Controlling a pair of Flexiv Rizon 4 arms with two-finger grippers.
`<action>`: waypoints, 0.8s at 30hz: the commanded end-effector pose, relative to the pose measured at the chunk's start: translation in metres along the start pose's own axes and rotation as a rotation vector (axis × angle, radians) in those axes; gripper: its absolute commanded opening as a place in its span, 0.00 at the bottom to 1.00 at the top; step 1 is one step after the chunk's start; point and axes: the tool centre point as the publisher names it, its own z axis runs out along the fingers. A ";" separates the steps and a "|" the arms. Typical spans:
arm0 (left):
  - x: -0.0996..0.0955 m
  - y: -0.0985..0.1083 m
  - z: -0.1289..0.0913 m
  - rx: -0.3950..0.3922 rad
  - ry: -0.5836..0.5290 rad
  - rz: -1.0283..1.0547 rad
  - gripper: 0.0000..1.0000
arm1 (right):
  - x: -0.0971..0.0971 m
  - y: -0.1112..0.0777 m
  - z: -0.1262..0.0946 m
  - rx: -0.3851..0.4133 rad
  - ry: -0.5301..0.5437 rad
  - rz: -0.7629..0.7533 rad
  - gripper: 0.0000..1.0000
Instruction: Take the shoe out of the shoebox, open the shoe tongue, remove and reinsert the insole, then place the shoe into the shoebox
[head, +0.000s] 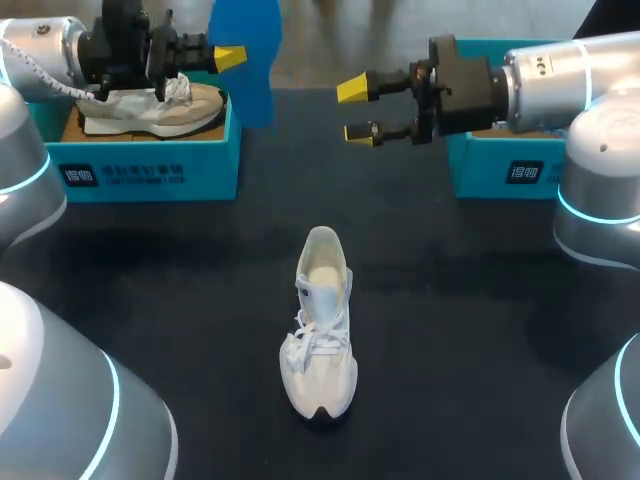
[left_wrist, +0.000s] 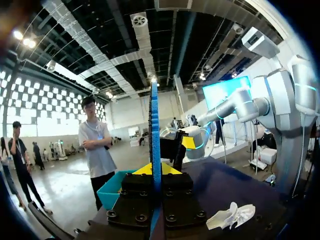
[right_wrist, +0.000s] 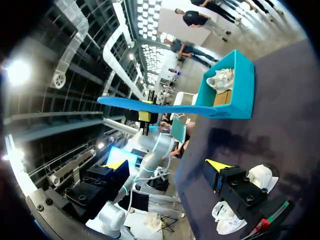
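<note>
My left pincer (head: 232, 58) was clamped on the blue insole (head: 255, 92), a thin, light, floppy sheet that I judged best held flat near one end. The white shoe (head: 322, 340), soft and light, lay on the table (head: 480, 330) well beneath my right pincer (head: 357, 110), whose fingers stood apart. Its firmer heel collar looked the surest hold.

The white low-top sneaker (head: 320, 335) at mid-table has a mesh cloth upper and soft cloth laces. The dark table top (head: 480, 300) looks matt and cloth-like. The teal rectangular shoebox (head: 150, 175) at far left is smooth card. The flat blue foam insole (head: 247, 60) is matt. The silver right arm (head: 570, 70) has a smooth satin shell.
</note>
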 end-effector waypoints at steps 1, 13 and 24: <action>-0.007 0.001 0.000 0.079 0.151 0.574 0.00 | 0.000 0.000 0.002 -0.001 -0.003 0.000 1.00; -0.006 0.006 -0.002 0.123 0.240 0.711 0.00 | 0.000 0.000 0.002 -0.001 -0.003 0.000 1.00; -0.009 0.010 -0.007 0.185 0.268 0.779 0.00 | 0.000 0.000 0.002 -0.001 -0.003 0.000 1.00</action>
